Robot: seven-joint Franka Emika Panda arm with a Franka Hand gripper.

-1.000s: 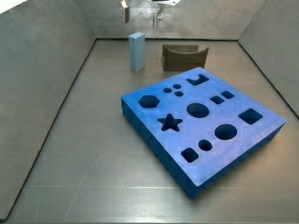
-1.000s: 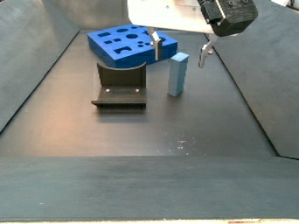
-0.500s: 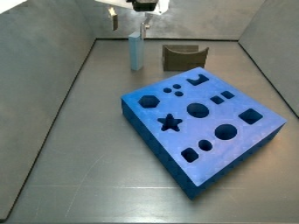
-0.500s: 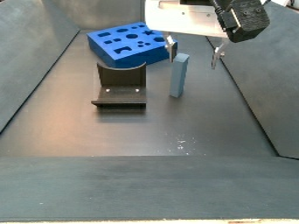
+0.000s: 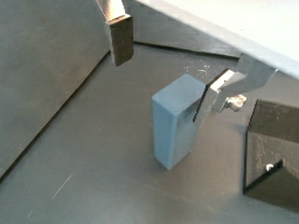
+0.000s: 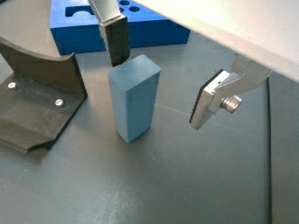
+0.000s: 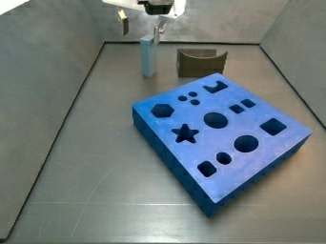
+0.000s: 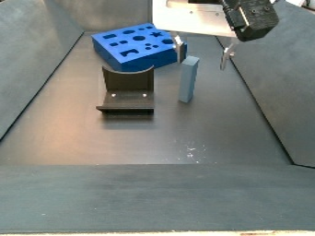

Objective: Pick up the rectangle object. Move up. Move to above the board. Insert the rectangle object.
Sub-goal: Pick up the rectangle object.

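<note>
Compared with 0.5 s ago, the scene is nearly unchanged: the gripper remains over the rectangle object at the far end of the enclosure, and the bar, the board and the fixture stand where they stood. Compared with 1.0 s ago, the gripper has moved slightly sideways and down, staying over the bar.

The gripper is open. In both wrist views the 2 fingers stand on opposite sides of the bar's upper end. In a wrist view 1 finger lies just beside the top edge of the rectangle object, and the other finger stands apart from it with bare floor between. No pad visibly presses on the bar.

The rectangle object stands upright on the dark floor, long axis vertical, resting on 1 small end face. Its top face is free.

Clearances: in a side view the fixture sits just beside the bar, apart from it. The board lies flat behind the fixture, holes facing up. In a side view the side wall runs near the bar, with a strip of open floor between them. Open floor extends in front of the bar toward the near end of the enclosure.
</note>
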